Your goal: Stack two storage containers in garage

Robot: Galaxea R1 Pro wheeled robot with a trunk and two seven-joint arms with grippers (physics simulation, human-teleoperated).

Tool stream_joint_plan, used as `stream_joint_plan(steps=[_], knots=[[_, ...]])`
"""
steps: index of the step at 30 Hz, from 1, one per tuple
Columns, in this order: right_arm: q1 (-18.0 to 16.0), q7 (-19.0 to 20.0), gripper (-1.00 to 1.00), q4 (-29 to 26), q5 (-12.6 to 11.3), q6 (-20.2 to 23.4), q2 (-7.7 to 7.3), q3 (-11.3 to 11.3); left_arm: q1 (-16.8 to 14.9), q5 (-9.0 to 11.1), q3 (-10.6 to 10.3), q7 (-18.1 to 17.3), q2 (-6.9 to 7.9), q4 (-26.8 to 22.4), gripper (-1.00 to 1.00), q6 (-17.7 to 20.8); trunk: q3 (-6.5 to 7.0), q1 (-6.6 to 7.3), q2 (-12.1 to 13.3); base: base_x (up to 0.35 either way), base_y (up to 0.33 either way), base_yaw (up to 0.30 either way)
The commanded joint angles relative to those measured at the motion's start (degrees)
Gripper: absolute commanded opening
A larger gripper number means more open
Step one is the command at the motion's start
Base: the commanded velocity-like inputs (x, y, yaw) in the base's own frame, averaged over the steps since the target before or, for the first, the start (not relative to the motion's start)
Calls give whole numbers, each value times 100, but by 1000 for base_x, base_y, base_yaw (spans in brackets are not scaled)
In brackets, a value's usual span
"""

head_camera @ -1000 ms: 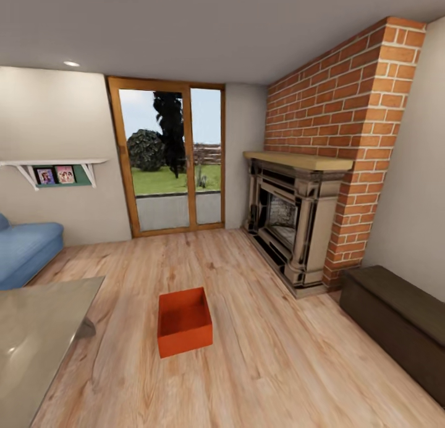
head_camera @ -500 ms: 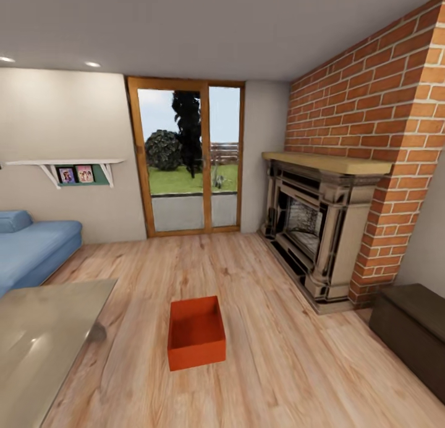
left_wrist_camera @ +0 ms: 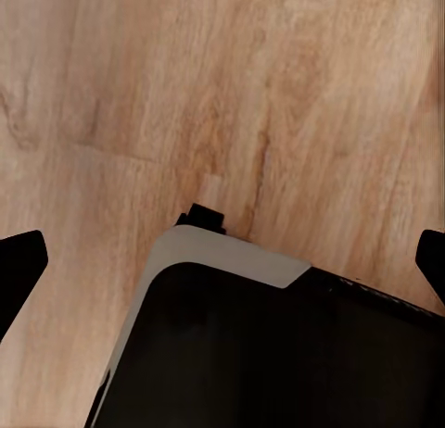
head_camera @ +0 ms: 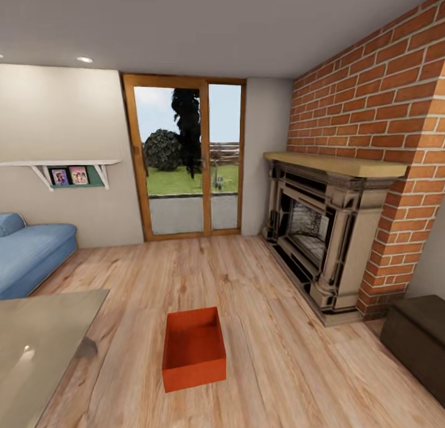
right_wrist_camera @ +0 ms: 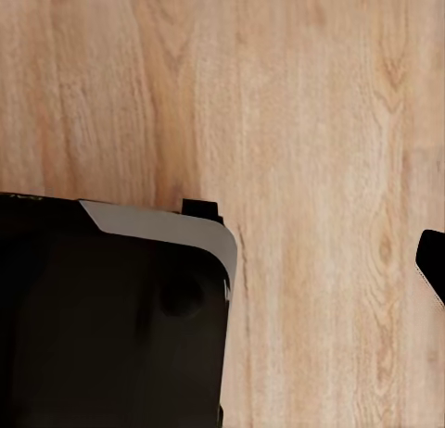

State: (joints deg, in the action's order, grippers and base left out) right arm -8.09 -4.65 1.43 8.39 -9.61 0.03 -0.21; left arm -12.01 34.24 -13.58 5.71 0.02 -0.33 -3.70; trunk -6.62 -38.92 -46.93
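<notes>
Orange-red, open-topped, thin-walled rectangular bin (head_camera: 193, 348) looks light and stiff (grip opposite rims); both end effectors' spread I cannot tell.

1. One storage container (head_camera: 193, 349) shows in the head view, in the lower centre of the frame.
2. It is a plain orange-red rectangular bin with thin, smooth walls, open at the top and empty.
3. It sits upright on the light wood-plank floor of the living room (head_camera: 259, 304), its long side running away from the camera, turned slightly.
</notes>
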Motion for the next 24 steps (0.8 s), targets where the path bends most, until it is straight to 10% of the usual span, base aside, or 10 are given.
stream_joint_plan(steps=[1,24], knots=[[-8,-29,100,15,57,-24,1,-5,-3,38,-48,18,0,-2,100,-9,-9,-4,-6,325,0,0],[-8,-88,100,15,48,-37,8,3,-3,38,-48,20,-10,-2,100,-11,-9,-4,-6,325,0,153]])
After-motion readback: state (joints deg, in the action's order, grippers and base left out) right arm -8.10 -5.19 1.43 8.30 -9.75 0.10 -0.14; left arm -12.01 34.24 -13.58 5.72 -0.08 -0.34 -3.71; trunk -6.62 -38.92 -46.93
